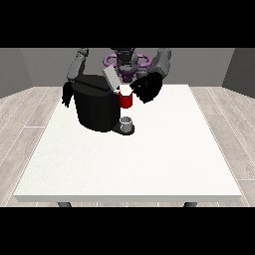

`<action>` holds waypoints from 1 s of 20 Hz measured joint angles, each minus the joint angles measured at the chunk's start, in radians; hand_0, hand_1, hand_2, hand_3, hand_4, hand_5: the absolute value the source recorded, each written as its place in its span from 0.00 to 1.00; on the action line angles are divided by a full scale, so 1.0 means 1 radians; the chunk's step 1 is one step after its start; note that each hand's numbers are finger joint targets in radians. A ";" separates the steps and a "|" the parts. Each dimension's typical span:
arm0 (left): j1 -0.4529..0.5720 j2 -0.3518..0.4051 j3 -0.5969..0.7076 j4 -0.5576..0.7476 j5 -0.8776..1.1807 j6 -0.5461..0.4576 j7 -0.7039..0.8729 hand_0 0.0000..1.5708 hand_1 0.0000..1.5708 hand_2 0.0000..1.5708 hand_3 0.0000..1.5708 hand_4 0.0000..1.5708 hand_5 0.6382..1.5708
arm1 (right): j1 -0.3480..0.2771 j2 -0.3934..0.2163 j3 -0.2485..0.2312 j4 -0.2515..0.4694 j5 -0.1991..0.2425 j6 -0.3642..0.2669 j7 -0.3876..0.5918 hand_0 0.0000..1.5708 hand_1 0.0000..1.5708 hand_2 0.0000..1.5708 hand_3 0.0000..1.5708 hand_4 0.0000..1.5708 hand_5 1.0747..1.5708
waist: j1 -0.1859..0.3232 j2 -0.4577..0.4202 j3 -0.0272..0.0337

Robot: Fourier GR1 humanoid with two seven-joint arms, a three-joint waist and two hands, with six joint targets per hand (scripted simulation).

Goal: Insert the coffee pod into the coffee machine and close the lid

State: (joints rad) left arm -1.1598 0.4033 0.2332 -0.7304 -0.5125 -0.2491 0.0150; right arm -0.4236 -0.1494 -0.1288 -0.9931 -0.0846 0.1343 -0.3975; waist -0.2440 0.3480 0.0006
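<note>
Table (149, 169): large, white, rectangular top, its near edge towards the camera and two dark legs showing under that edge. It stands on a floor (30, 114) of pale grey wood planks.

On the table, far half, left of centre: one black coffee machine (97, 107), bulky and rounded, its base resting on the tabletop. At the machine's right foot, a low dark drip tray carrying a small grey cup (127, 121). The tray touches the machine.
</note>
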 measured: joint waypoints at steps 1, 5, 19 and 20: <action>-0.005 0.012 0.000 0.003 -0.005 0.000 0.001 0.90 0.90 0.93 0.86 0.42 1.00 | -0.002 -0.002 0.003 0.001 0.002 0.005 -0.002 0.00 0.00 0.00 0.00 0.17 1.00 | -0.006 0.004 0.0001; -0.027 0.019 0.007 0.012 -0.002 0.006 0.016 0.89 0.89 0.92 0.87 0.38 1.00 | -0.028 -0.005 -0.001 0.017 0.002 0.000 0.013 0.00 0.00 0.00 0.00 0.17 1.00 | -0.010 0.002 -0.0002; 0.101 -0.092 0.022 -0.002 0.070 0.031 -0.118 0.00 0.00 0.00 0.00 0.00 1.00 | 0.025 -0.014 -0.031 0.067 -0.032 0.043 -0.022 0.00 0.00 0.00 0.00 0.17 1.00 | 0.046 -0.076 -0.0006; 0.134 -0.112 0.026 -0.003 0.086 0.027 -0.140 0.00 0.00 0.00 0.00 0.00 1.00 | 0.049 -0.008 -0.028 0.065 -0.030 0.043 -0.035 0.00 0.00 0.00 0.00 0.17 1.00 | 0.056 -0.100 -0.0006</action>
State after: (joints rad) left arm -1.0261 0.2916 0.2594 -0.7329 -0.4268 -0.2221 -0.1250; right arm -0.3746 -0.1570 -0.1568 -0.9281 -0.1144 0.1776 -0.4323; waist -0.1876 0.2478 0.0000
